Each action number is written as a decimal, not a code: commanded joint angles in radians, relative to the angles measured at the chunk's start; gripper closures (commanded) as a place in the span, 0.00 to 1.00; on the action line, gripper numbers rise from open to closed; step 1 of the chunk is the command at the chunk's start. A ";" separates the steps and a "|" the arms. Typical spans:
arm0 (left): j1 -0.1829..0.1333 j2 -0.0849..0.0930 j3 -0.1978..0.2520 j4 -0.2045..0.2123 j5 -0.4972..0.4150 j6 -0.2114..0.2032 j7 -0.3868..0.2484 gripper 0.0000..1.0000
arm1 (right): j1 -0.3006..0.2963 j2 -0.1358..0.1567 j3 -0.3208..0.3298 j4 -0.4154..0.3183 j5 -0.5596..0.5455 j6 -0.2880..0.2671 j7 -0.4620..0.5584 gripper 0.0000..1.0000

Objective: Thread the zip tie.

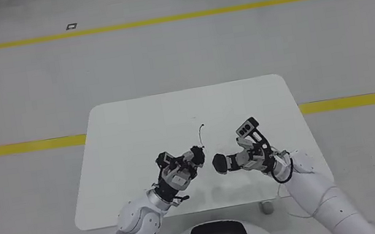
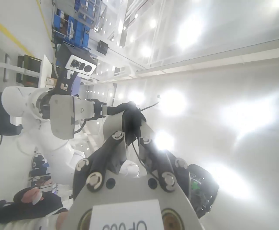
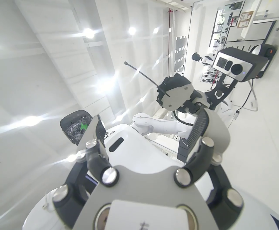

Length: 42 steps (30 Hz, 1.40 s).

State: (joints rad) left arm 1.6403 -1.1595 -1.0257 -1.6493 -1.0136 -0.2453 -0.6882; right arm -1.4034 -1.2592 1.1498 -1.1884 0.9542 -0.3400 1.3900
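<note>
A thin black zip tie stands up from my left gripper, which is shut on its lower part above the near middle of the white table. In the left wrist view the closed fingers pinch the tie, whose free end points away. My right gripper hangs just to the right of it, open, with nothing between its fingers. In the right wrist view the right gripper faces the left gripper and the tie, whose square head is at the far tip.
Both grippers hover close together over the table's near half. The far half of the table top is bare. Grey floor with yellow lines surrounds the table.
</note>
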 commanded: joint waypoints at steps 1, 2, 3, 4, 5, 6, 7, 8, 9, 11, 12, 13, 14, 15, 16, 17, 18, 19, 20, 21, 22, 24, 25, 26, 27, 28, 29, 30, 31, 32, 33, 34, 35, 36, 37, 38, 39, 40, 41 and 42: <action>-0.004 -0.002 0.007 0.007 -0.018 0.002 -0.011 1.00 | 0.003 -0.006 0.001 0.010 -0.001 0.000 0.000 0.00; -0.006 -0.003 0.010 0.008 -0.021 0.000 -0.019 1.00 | 0.004 -0.008 -0.006 0.014 -0.008 0.000 0.000 0.00; -0.008 -0.004 0.012 0.007 -0.028 -0.007 -0.030 1.00 | 0.006 -0.008 -0.006 0.016 -0.012 0.000 0.000 0.00; -0.008 -0.004 0.012 0.008 -0.033 -0.011 -0.036 1.00 | 0.006 -0.008 -0.006 0.016 -0.012 0.000 0.000 0.00; -0.008 -0.004 0.012 0.008 -0.033 -0.011 -0.036 1.00 | 0.006 -0.008 -0.006 0.016 -0.012 0.000 0.000 0.00; -0.008 -0.004 0.012 0.008 -0.033 -0.011 -0.036 1.00 | 0.006 -0.008 -0.006 0.016 -0.012 0.000 0.000 0.00; -0.008 -0.004 0.012 0.008 -0.033 -0.011 -0.036 1.00 | 0.006 -0.008 -0.006 0.016 -0.012 0.000 0.000 0.00; -0.008 -0.004 0.012 0.008 -0.033 -0.011 -0.036 1.00 | 0.006 -0.008 -0.006 0.016 -0.012 0.000 0.000 0.00; -0.008 -0.004 0.012 0.008 -0.033 -0.011 -0.036 1.00 | 0.006 -0.008 -0.006 0.016 -0.012 0.000 0.000 0.00; -0.012 -0.005 0.015 0.004 -0.030 -0.004 -0.022 1.00 | 0.002 -0.009 -0.003 -0.005 -0.016 0.000 -0.033 0.00; -0.011 -0.006 0.016 0.003 -0.040 -0.003 -0.020 1.00 | -0.002 -0.009 0.004 -0.019 -0.015 0.000 -0.041 0.00; -0.011 -0.007 0.016 0.004 -0.048 -0.005 -0.021 1.00 | -0.008 -0.009 0.011 -0.029 -0.020 0.000 -0.041 0.00; -0.011 -0.007 0.017 0.005 -0.052 -0.006 -0.023 1.00 | -0.014 -0.009 0.022 -0.041 -0.026 0.000 -0.040 0.00; -0.011 -0.008 0.017 0.004 -0.061 -0.010 -0.027 1.00 | -0.020 -0.011 0.031 -0.051 -0.022 0.000 -0.037 0.00; -0.010 -0.009 0.017 0.005 -0.076 -0.012 -0.031 1.00 | -0.026 -0.012 0.038 -0.059 -0.020 0.000 -0.030 0.00; -0.010 -0.010 0.018 0.008 -0.088 -0.010 -0.038 1.00 | -0.032 -0.014 0.049 -0.067 -0.022 0.000 -0.024 0.00; -0.011 -0.011 0.017 0.009 -0.097 -0.016 -0.043 1.00 | -0.036 -0.015 0.056 -0.072 -0.023 0.000 -0.022 0.00; -0.010 -0.012 0.018 0.011 -0.109 -0.018 -0.048 1.00 | -0.040 -0.017 0.061 -0.076 -0.027 0.000 -0.020 0.00; -0.011 -0.013 0.019 0.014 -0.126 -0.018 -0.053 1.00 | -0.043 -0.019 0.066 -0.081 -0.032 0.000 -0.018 0.00; -0.012 -0.014 0.020 0.017 -0.136 -0.019 -0.059 1.00 | -0.045 -0.021 0.070 -0.083 -0.033 0.000 -0.016 0.00; -0.013 -0.015 0.022 0.020 -0.145 -0.017 -0.063 1.00 | -0.047 -0.023 0.073 -0.085 -0.035 0.000 -0.014 0.00; -0.015 -0.018 0.025 0.024 -0.169 -0.014 -0.073 1.00 | -0.049 -0.028 0.076 -0.086 -0.037 0.000 -0.007 0.00; -0.016 -0.019 0.027 0.027 -0.177 -0.012 -0.077 1.00 | -0.049 -0.030 0.076 -0.085 -0.038 0.000 -0.005 0.00; -0.018 -0.020 0.028 0.028 -0.184 -0.009 -0.083 1.00 | -0.049 -0.032 0.076 -0.084 -0.039 0.000 -0.003 0.00; -0.020 -0.021 0.030 0.030 -0.191 -0.005 -0.090 1.00 | -0.048 -0.035 0.076 -0.083 -0.038 0.000 0.000 0.00; -0.022 -0.022 0.031 0.034 -0.199 -0.004 -0.096 1.00 | -0.047 -0.038 0.075 -0.081 -0.037 0.000 0.000 0.00; -0.023 -0.022 0.031 0.036 -0.203 -0.004 -0.099 1.00 | -0.046 -0.040 0.074 -0.079 -0.039 0.000 0.000 0.00; -0.024 -0.023 0.033 0.038 -0.205 -0.002 -0.102 1.00 | -0.044 -0.042 0.073 -0.079 -0.039 0.000 0.000 0.00; -0.025 -0.024 0.035 0.039 -0.215 -0.001 -0.108 1.00 | -0.043 -0.045 0.072 -0.077 -0.039 0.000 0.000 0.00; -0.026 -0.025 0.037 0.040 -0.223 0.003 -0.113 1.00 | -0.042 -0.046 0.072 -0.076 -0.040 0.000 0.000 0.06; -0.028 -0.026 0.037 0.042 -0.225 0.008 -0.119 1.00 | -0.041 -0.048 0.072 -0.075 -0.041 0.000 0.000 0.14; -0.030 -0.026 0.037 0.045 -0.226 0.009 -0.124 1.00 | -0.040 -0.050 0.073 -0.074 -0.042 0.000 0.000 0.18; -0.030 -0.026 0.037 0.045 -0.226 0.009 -0.124 1.00 | -0.039 -0.051 0.074 -0.074 -0.043 0.000 0.000 0.24; -0.030 -0.026 0.037 0.045 -0.226 0.009 -0.124 1.00 | -0.039 -0.053 0.075 -0.074 -0.044 0.000 0.000 0.36; -0.030 -0.026 0.037 0.045 -0.226 0.009 -0.124 1.00 | -0.038 -0.054 0.076 -0.073 -0.045 0.000 0.000 0.49; -0.030 -0.026 0.037 0.045 -0.226 0.009 -0.124 1.00 | -0.037 -0.055 0.077 -0.072 -0.045 0.000 0.000 0.51; -0.030 -0.026 0.037 0.045 -0.226 0.009 -0.124 1.00 | -0.035 -0.056 0.078 -0.071 -0.045 0.000 0.000 0.53; -0.030 -0.026 0.037 0.045 -0.226 0.009 -0.124 1.00 | -0.034 -0.058 0.078 -0.071 -0.043 0.000 0.000 0.56; -0.030 -0.026 0.037 0.045 -0.226 0.009 -0.124 1.00 | -0.033 -0.059 0.077 -0.070 -0.042 0.000 0.000 0.57; -0.030 -0.026 0.037 0.045 -0.226 0.009 -0.124 1.00 | -0.031 -0.061 0.076 -0.069 -0.042 0.000 0.000 0.59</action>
State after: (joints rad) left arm 1.6103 -1.1854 -0.9892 -1.6047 -1.2393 -0.2361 -0.8125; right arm -1.4358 -1.3188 1.2271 -1.2582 0.9118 -0.3400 1.3900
